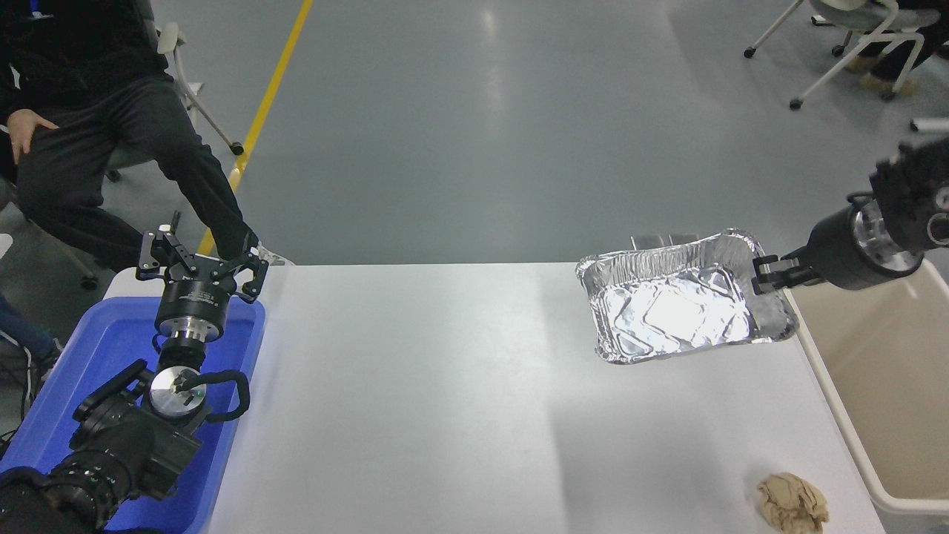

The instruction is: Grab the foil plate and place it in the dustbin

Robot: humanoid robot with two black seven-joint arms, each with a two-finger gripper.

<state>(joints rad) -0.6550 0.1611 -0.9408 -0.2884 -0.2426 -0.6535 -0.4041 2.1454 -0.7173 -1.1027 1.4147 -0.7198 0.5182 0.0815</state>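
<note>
The shiny silver foil plate [678, 311] hangs in the air above the table's far right part, tilted so its open side faces me. My right gripper [766, 272] is shut on the plate's right rim and holds it up, close to the left rim of the beige dustbin [882, 371] at the right edge. The plate overlaps the dustbin's far-left corner in the picture. My left gripper [200, 261] is open and parked over the blue tub at the lower left.
A blue plastic tub [74, 371] stands at the table's left edge under my left arm. A crumpled tan paper ball [792, 503] lies at the front right of the white table [415, 400]. A person [111, 141] sits at the far left. Wheeled chairs [852, 44] stand far right.
</note>
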